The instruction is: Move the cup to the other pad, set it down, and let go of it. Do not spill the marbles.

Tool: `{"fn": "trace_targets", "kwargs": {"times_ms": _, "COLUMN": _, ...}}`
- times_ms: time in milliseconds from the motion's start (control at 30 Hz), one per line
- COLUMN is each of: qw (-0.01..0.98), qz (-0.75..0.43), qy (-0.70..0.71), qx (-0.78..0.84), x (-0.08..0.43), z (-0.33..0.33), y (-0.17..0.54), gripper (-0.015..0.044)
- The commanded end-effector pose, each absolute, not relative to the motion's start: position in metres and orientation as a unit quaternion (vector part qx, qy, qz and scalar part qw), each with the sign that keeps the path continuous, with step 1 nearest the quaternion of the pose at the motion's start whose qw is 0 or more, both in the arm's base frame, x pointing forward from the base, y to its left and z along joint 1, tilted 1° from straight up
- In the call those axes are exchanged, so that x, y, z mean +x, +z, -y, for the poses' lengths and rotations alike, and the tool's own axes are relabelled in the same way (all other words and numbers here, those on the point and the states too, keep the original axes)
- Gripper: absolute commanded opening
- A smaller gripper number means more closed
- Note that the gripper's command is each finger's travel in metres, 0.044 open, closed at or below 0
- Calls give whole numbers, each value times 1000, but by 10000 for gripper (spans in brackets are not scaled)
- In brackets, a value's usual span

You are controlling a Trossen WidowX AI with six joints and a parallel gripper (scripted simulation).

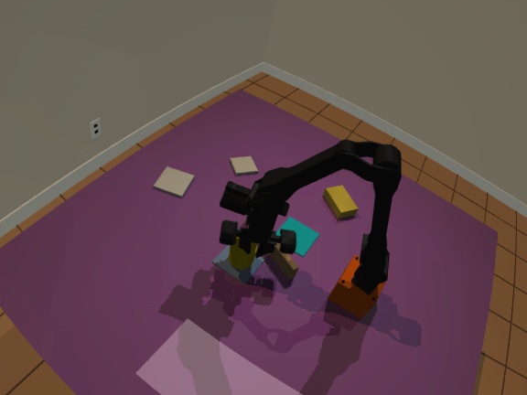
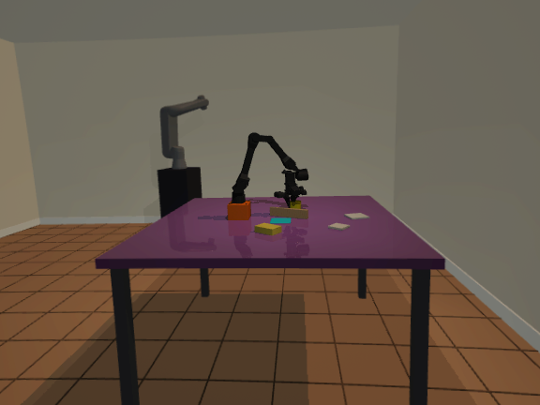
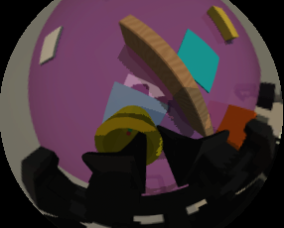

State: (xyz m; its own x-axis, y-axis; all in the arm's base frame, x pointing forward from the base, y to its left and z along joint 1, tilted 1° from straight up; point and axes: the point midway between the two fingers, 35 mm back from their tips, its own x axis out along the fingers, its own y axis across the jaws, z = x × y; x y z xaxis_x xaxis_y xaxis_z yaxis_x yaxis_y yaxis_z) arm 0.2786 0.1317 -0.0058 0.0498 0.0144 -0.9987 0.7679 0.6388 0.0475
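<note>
Cup upright between the fingers of the gripper, pinched narrow on its yellow wall, standing on the blue-grey pad. Teal pad just beyond, across the wooden block lying between.

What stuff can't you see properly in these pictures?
- Marbles: top view, the claw covers the yellow cup's mouth; wrist view too blurry.
- Blue-grey pad: wrist view, partly under the cup.
- Cup, exterior view: tiny, mostly behind the wooden block.
- Wall outlet: too small.
</note>
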Motion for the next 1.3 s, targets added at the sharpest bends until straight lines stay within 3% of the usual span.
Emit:
{"fn": "trace_targets", "kwargs": {"times_ms": 0, "qw": 654, "qz": -626, "qy": -288, "qx": 313, "x": 279, "z": -132, "y": -6, "gripper": 53}}
{"fn": "trace_targets", "kwargs": {"times_ms": 233, "qw": 654, "qz": -626, "qy": -288, "qx": 313, "x": 279, "z": -132, "y": -6, "gripper": 0}}
{"fn": "trace_targets", "kwargs": {"times_ms": 867, "qw": 653, "qz": -625, "qy": -291, "qx": 312, "x": 275, "z": -132, "y": 66, "gripper": 0}}
{"fn": "trace_targets", "kwargs": {"times_ms": 1267, "qw": 652, "qz": -628, "qy": -290, "qx": 311, "x": 274, "z": -132, "y": 65, "gripper": 0}}
